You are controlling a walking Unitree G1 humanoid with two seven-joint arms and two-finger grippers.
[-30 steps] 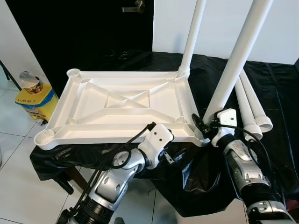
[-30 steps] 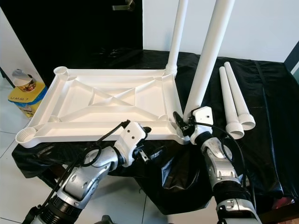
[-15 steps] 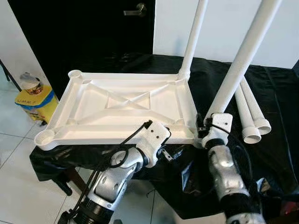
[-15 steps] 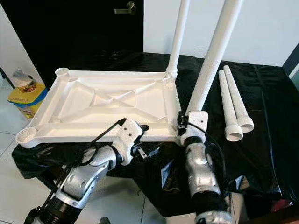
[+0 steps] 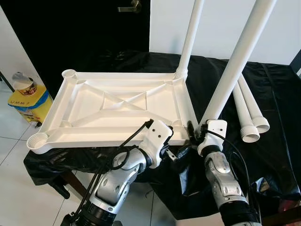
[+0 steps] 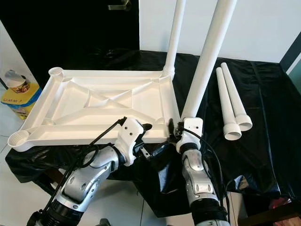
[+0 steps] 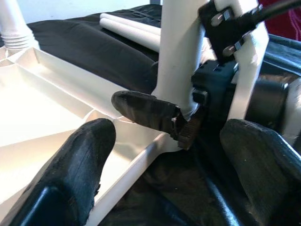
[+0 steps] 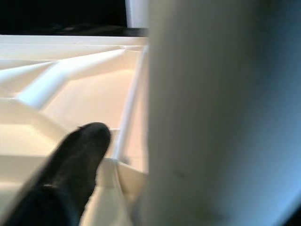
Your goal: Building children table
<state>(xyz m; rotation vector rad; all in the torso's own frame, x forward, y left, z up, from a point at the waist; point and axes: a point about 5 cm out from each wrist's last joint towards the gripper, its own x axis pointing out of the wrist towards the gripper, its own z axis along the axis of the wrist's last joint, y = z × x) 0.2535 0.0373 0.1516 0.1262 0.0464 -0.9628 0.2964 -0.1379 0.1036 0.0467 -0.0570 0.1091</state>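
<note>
Tabletop (image 5: 117, 108), white plastic, upside down on black-draped table (image 5: 277, 141); judged light, stiff, slippery. Right gripper (image 5: 195, 133) open around near leg (image 5: 235, 66) at its base, the best hold, over the corner socket. Left gripper (image 7: 160, 141) wide open beside it; left wrist view shows the seating. Far leg (image 5: 190, 37) fitted; spare legs (image 5: 249, 110) beyond.

White tabletop (image 5: 113, 106) and legs (image 5: 235, 66); black cloth (image 5: 277, 136); yellow box (image 5: 26, 101).
</note>
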